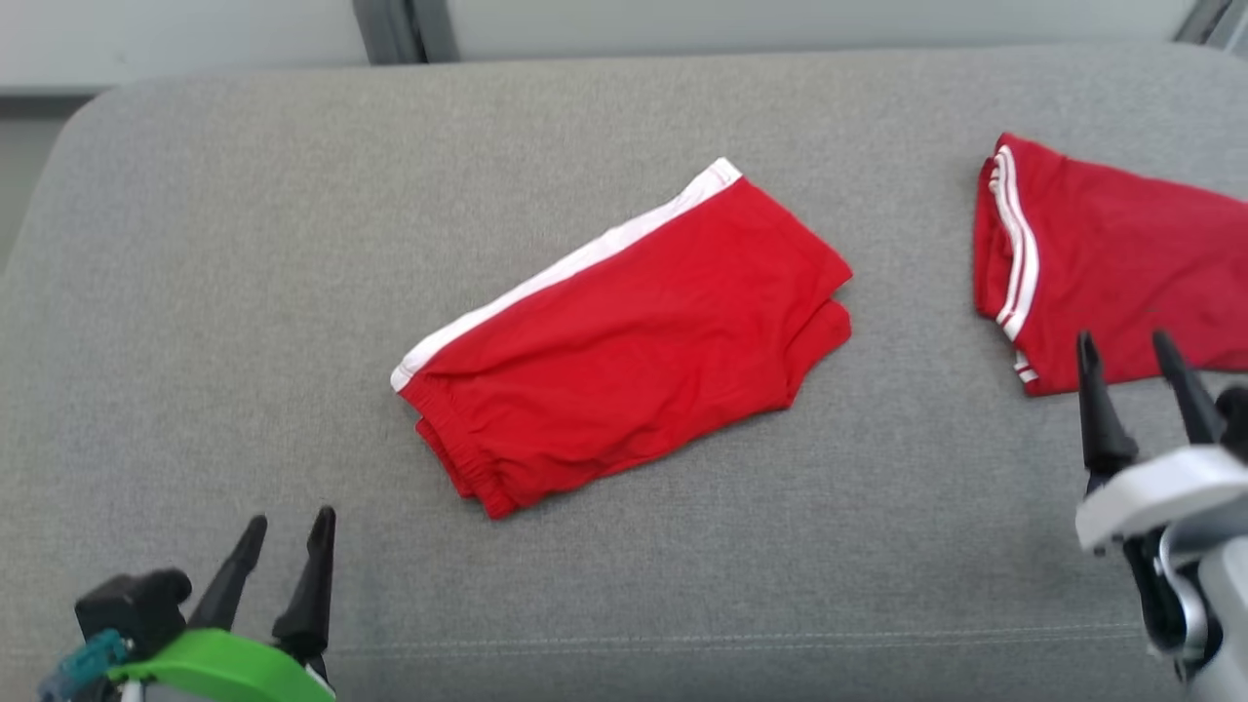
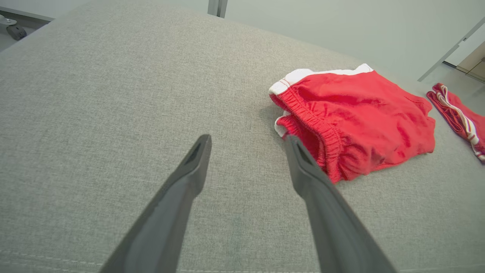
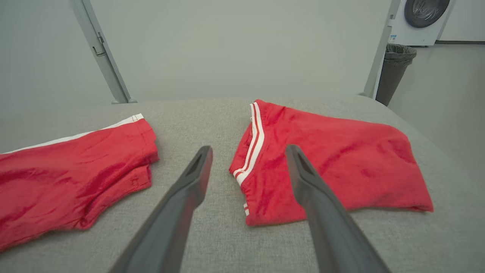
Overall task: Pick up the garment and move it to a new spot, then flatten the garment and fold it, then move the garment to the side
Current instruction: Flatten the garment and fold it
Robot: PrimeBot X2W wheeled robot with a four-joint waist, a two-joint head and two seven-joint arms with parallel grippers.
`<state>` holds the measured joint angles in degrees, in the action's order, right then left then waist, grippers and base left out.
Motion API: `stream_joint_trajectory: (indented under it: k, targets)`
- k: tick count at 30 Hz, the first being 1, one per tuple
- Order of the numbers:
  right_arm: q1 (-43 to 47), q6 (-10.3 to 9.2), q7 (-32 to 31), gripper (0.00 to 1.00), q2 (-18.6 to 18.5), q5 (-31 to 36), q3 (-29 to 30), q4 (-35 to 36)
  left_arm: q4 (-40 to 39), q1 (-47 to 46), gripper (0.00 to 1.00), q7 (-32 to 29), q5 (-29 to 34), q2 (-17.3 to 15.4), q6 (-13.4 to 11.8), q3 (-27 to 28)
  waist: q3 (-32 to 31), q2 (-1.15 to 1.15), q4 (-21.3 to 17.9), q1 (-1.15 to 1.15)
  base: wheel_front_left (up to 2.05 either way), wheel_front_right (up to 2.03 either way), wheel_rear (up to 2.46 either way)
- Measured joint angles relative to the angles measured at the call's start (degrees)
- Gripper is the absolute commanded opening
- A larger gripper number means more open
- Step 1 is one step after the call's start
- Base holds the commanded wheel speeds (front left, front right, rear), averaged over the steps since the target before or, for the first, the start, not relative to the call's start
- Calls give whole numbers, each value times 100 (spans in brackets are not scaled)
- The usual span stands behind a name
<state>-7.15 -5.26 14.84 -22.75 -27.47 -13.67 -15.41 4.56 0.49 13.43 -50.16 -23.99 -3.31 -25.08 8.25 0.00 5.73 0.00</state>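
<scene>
A red garment (image 1: 634,341) with a white side stripe and an elastic waistband lies folded in the middle of the grey fabric surface (image 1: 195,292). The left wrist view has it (image 2: 360,110) ahead to the right, and the right wrist view has it (image 3: 68,174) at the left. My left gripper (image 1: 291,517) hovers open near the front left, apart from the garment, its fingers empty (image 2: 248,137). My right gripper (image 1: 1123,338) is open at the right, its tips by the near edge of a second red garment (image 1: 1121,263), nothing between them (image 3: 249,147).
The second red garment (image 3: 326,167) has thin white stripes along one edge and lies folded at the far right (image 2: 460,117). A seam runs along the surface's front edge. Behind stand a pale wall with grey posts (image 3: 100,53), a bin (image 3: 394,72) and a washing machine (image 3: 420,19).
</scene>
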Motion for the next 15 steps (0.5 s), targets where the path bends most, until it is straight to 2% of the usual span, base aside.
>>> stream_joint_trajectory:
  k: [7, 15]
  targets:
    - [1043, -97, -8, 100, 170, 67, 205, 417, 16, 634, 100, 54, 33, 188, -87, 108, -534, 0, -167, 0, 0, 0, 0]
    - [1896, -141, -8, 100, 330, 232, 584, 880, -136, 1015, 100, 80, 232, 200, -132, 178, -883, 0, -337, 0, 0, 0, 0]
